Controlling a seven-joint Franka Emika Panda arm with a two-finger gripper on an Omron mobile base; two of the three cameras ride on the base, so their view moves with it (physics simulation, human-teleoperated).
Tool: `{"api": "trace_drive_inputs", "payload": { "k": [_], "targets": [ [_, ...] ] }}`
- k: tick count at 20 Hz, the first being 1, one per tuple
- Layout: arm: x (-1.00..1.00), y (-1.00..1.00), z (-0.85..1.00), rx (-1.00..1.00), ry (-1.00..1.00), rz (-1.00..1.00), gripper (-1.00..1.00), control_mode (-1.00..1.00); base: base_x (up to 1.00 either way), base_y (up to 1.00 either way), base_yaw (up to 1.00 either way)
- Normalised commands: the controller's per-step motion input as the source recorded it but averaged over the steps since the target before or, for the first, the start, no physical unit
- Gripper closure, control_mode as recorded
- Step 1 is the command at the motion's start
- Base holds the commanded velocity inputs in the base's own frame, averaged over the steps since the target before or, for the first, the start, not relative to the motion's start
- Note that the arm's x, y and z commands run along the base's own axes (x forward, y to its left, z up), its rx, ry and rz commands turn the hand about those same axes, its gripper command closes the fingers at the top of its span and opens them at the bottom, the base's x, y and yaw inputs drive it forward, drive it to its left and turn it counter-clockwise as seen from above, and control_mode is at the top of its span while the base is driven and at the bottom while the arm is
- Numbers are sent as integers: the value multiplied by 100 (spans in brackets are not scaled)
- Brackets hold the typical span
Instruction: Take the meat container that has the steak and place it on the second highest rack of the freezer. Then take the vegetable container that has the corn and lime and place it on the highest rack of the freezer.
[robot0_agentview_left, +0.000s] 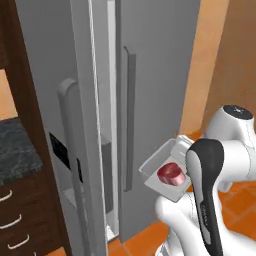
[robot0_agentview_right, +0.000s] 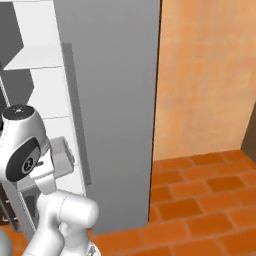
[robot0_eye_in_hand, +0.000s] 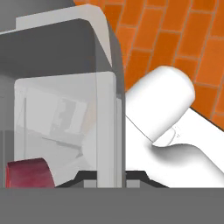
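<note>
Steak, a rounded slab of raw red meat with a paler pink rim, is seen lying in a shallow translucent white meat container, which is held aloft and tilted beside the white arm, in front of the tall silver-grey freezer and outside its cavity. The two-finger gripper is judged to be clamped on the container's wall, since in the hand view the dark finger tips flank that wall with only a narrow gap between them.

Risks, as judged: the tilt could let the steak slide toward the tray's lower edge; the thin-wall grip could slip during a swing; the tray's corner could strike the partly open grey door or a shelf edge on entry.

White interior shelves are shown in the right base view, whereas the left base view presents the door's edge and the long vertical bar handle. The clamped wall is shown close up in the hand view, above orange floor tiles.
</note>
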Motion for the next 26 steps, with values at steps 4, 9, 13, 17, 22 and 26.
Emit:
{"api": "trace_drive_inputs", "payload": {
  "k": [4,9,13,17,22,26],
  "targets": [
    [0,0,0,0,0,0,100,100,47,-57,58],
    [0,0,0,0,0,0,100,100,52,-47,53],
    [0,0,0,0,0,0,100,100,72,-5,28],
    [0,0,0,0,0,0,100,100,61,0,14],
    [0,0,0,0,0,0,100,100,7,6,5],
    [0,0,0,0,0,0,100,100,0,15,0]
  ]
}}
